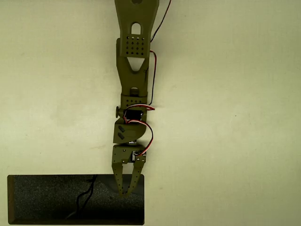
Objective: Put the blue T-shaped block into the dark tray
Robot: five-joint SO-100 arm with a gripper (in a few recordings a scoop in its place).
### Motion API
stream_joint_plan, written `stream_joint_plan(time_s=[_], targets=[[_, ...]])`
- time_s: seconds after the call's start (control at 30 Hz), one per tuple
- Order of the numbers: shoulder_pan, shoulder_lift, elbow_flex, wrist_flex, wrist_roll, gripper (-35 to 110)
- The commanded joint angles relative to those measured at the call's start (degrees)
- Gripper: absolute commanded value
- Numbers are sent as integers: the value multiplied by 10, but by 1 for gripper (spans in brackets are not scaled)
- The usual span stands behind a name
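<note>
The dark tray (47,200) lies at the bottom left of the overhead view, long and black, with a thin squiggly line (83,197) on its floor. My olive-green arm reaches down from the top edge. My gripper (123,190) hangs over the tray's right end. Its two fingers (115,176) narrow to a V and the tips meet, so it looks shut. Only table and tray floor show between the fingers. The blue T-shaped block is hidden.
The pale table (225,141) spreads wide to the right and left of the arm. Red and black wires (151,77) run along the arm's right side. The tray's lower edge sits at the bottom of the picture.
</note>
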Motion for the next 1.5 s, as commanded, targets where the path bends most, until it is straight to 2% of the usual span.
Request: stream_joint_plan(time_s=[0.0,0.07,1.47], targets=[[3,-3,0,-11,-16,2],[3,-3,0,-11,-16,9],[3,-3,0,-11,-16,9]])
